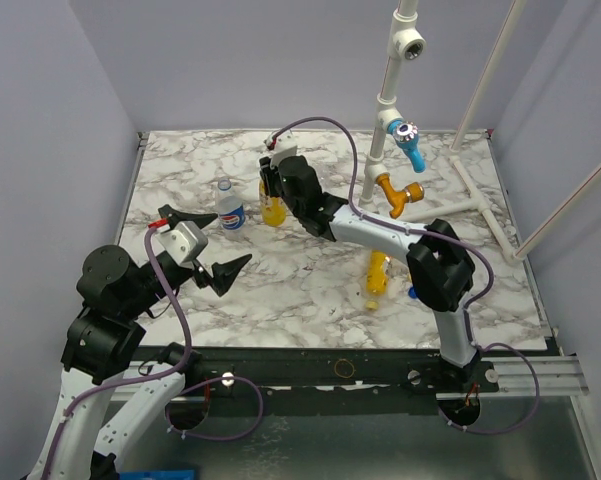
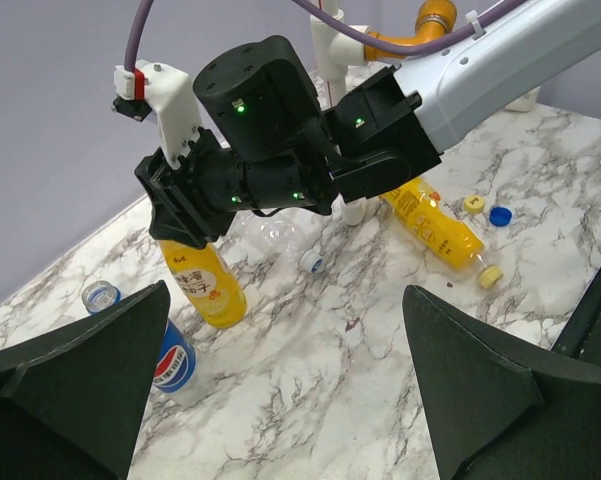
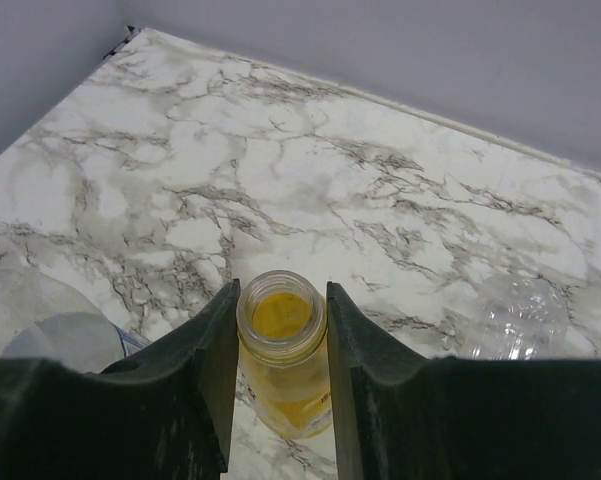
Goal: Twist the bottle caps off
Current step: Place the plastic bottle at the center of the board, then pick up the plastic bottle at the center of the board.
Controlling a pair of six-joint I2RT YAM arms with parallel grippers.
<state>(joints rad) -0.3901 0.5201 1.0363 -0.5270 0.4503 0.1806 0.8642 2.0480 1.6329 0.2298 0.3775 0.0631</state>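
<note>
The marble desk fills most of the top view. White pipes stand at its far right.

The right arm reaches to the far middle of the desk. The left arm stays at the near left. The left pincer is spread wide and has nothing in it. It hangs above the desk, near the bottles but well apart from them.

The standing yellow bottle is upright at the far middle. The right pincer is pinching its neck from both sides. The top of this bottle has no cap, and you can see the yellow drink inside.

Just left of it stands the Pepsi bottle. Its top looks bare too.

The lying yellow bottle is on its side, to the right. The clear bottle also lies on its side, between the two yellow ones. I cannot tell if it has a cap.

Three caps are on the right. A yellow cap and a blue cap lie loose, just beside each other. The second yellow cap is at the mouth end of the lying bottle. I cannot tell if it is screwed on or only lying beside it.

So I think the job is nearly done. Two bottles are surely open. What may be left is to check the lying yellow bottle and the clear one.
</note>
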